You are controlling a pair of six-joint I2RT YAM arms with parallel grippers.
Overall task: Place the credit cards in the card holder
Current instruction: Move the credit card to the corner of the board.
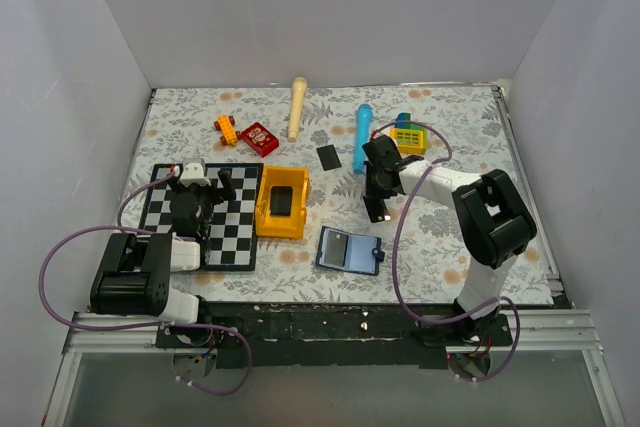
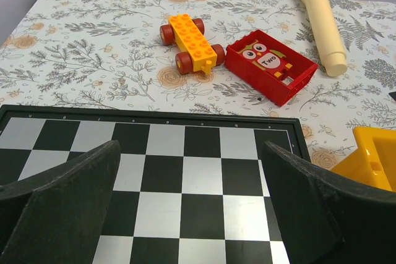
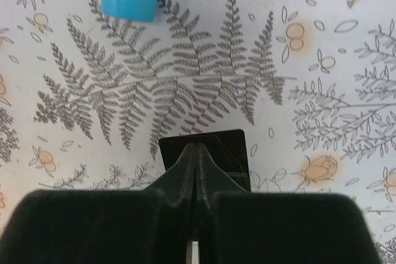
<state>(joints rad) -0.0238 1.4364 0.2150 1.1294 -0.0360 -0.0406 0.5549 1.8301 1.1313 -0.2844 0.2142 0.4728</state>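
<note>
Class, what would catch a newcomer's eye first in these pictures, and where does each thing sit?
The bright yellow bin sits mid-table beside the black-and-white chessboard, over which the left gripper hangs open. Right of the bin, nearer the arms, the blue card holder lies open, and just beyond it the right gripper is shut on a black card.

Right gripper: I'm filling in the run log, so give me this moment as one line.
left gripper open over chessboard | right gripper shut, tips at black card | grasp unconfirmed | card holder open
</note>
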